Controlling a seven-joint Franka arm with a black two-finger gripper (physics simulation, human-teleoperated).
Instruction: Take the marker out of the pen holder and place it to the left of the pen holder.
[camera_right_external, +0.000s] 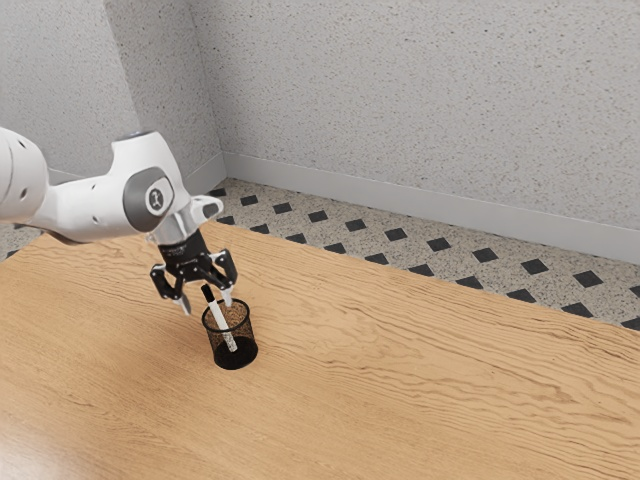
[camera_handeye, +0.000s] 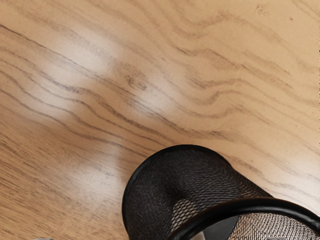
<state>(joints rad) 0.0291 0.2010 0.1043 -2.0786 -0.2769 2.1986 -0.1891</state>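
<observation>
In the exterior view, the end effector (camera_right_external: 207, 303) is spread wide open above the black mesh pen holder (camera_right_external: 245, 346), gripping nothing. The marker (camera_right_external: 219, 320) is inside the holder, leaning, its black end up past the rim and toward the exterior view's left. The holder stands upright on the wooden worktop (camera_right_external: 400, 380).

In the wrist view, the holder's rim and mesh wall show against the worktop's wavy grain.

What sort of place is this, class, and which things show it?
Probably an indoor robot test room: a white robot arm reaches over a wooden table, with a speckled wall and a diamond-patterned floor behind.
</observation>
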